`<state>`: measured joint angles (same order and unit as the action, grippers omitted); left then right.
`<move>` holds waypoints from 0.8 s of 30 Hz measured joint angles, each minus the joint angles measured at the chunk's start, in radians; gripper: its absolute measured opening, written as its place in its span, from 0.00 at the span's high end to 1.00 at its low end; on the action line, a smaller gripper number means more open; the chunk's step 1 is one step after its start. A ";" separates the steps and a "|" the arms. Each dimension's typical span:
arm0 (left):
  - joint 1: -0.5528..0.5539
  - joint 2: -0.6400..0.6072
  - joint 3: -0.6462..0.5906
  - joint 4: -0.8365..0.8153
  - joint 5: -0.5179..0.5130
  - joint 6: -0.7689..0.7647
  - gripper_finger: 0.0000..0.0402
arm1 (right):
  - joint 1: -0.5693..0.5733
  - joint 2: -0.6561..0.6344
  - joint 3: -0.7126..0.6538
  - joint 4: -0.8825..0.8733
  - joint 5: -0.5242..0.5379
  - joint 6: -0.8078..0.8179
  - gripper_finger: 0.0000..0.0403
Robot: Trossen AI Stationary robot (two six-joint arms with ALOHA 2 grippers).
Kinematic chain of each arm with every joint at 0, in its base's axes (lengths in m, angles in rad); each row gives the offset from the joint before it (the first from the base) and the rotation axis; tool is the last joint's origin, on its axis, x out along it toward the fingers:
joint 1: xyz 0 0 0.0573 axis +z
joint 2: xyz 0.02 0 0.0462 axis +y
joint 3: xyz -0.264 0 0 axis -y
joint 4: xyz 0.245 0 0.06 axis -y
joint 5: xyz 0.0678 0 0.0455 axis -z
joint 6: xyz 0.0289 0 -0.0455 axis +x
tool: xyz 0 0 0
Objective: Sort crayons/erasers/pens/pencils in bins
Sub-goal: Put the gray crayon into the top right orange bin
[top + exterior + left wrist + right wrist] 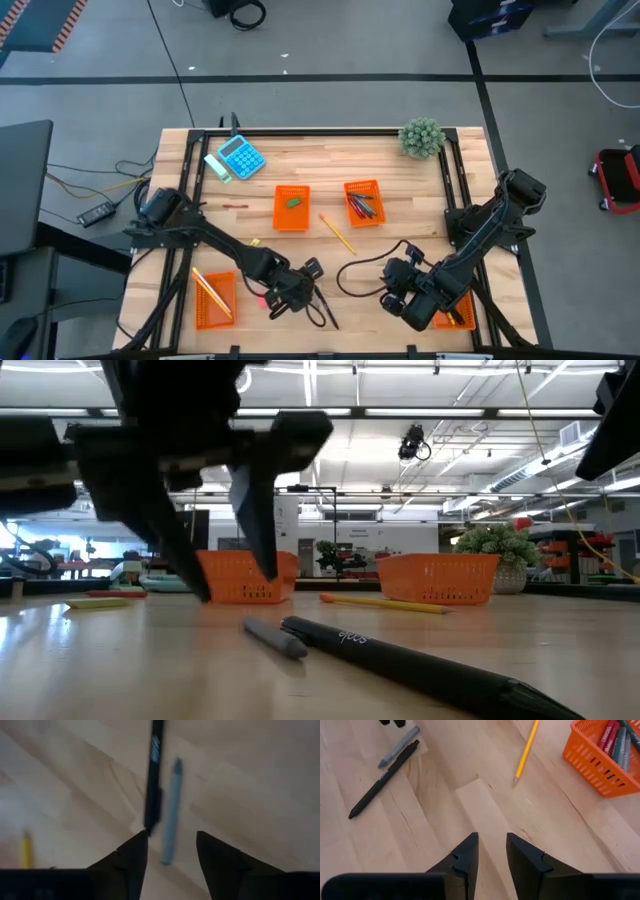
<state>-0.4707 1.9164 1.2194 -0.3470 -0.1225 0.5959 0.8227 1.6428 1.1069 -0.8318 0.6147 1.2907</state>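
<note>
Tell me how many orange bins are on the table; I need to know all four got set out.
4, though one is half hidden. One holds the green eraser, one holds crayons, one sits front-left with pencils, and one peeks out beneath the right arm.

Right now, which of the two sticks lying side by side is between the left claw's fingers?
The grey crayon, the shorter, paler one. It lies between the open left gripper's fingers; the longer black pen beside it ends near one fingertip.

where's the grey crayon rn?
The grey crayon lies on the table's front middle beside the black pen, just ahead of the open left gripper.
</note>
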 joint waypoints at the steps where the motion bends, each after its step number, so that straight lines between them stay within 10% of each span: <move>1: 0.005 0.010 0.000 -0.004 0.013 -0.009 0.55 | 0.000 0.000 0.000 0.000 0.000 0.000 0.74; 24: 0.029 0.086 0.003 0.042 0.039 -0.167 0.57 | -0.002 0.000 0.000 -0.001 0.018 -0.007 0.74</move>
<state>-0.4420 2.0022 1.2228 -0.3045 -0.0837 0.4293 0.8206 1.6428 1.1069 -0.8324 0.6331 1.2833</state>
